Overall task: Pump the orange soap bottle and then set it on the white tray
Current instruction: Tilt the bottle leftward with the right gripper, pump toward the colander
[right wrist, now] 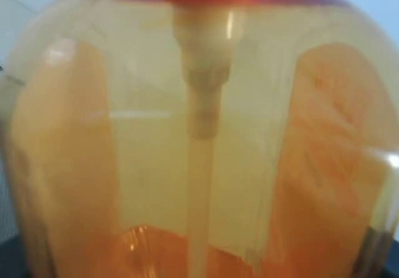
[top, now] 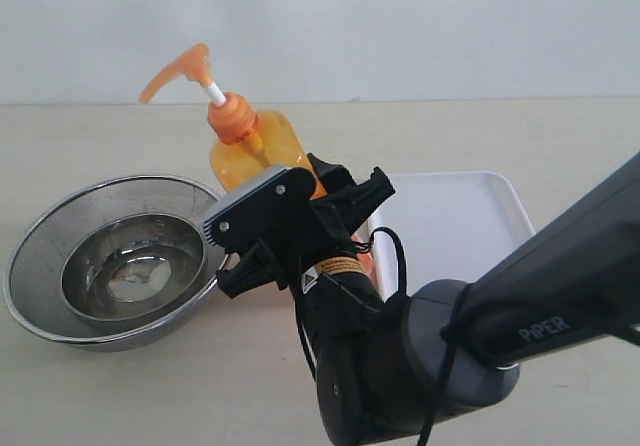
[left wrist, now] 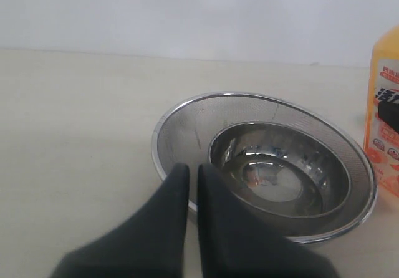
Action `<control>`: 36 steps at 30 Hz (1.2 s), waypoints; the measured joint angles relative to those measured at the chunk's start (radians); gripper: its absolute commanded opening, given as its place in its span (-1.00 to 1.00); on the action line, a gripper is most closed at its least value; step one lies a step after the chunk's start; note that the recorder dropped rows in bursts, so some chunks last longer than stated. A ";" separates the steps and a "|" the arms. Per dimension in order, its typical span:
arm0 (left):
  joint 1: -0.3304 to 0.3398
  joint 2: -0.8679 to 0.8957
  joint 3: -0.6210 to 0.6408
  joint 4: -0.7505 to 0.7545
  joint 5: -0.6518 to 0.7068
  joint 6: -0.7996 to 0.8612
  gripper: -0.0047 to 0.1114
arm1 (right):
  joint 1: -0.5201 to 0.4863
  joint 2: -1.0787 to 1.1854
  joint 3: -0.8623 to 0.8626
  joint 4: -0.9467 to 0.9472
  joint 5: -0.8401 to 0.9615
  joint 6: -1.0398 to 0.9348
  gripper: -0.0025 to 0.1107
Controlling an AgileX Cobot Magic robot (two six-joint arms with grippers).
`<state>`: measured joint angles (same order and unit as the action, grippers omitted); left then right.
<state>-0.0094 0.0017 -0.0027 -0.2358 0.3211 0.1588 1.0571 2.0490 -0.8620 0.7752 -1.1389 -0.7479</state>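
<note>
Orange bottle (top: 258, 151): tilted, its pump head leaning toward 10 o'clock and the white stem showing. It sits between sieve and tray; its base is hidden behind the arm, so I cannot tell if it rests on the surface.
Right hand (top: 348, 188): clamped on the bottle's body, fingers on either side.
Tray (top: 450, 221): white, low-rimmed, flat on the surface at 4 o'clock from the bottle, just beside it.
Sieve (top: 40, 266): steel mesh, at 8 o'clock from the bottle, near it.
Bowl (top: 135, 266): polished steel, nested inside the sieve.
Left hand (left wrist: 192, 169): dark fingers pressed nearly together, tips high above the surface, short of the sieve.
Surface (top: 500, 136): pale beige.
</note>
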 measured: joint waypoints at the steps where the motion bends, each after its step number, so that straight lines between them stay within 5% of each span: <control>1: 0.000 0.000 0.000 0.000 0.000 0.000 -0.84 | 0.000 0.002 -0.005 0.003 0.000 -0.006 -0.96; 36: 0.000 0.000 0.000 -0.033 -0.067 -0.019 -0.84 | 0.000 0.050 -0.023 -0.011 -0.038 -0.079 -0.96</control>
<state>-0.0094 0.0017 -0.0027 -0.2689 0.2541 0.1394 1.0571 2.0993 -0.8854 0.7647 -1.1769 -0.8267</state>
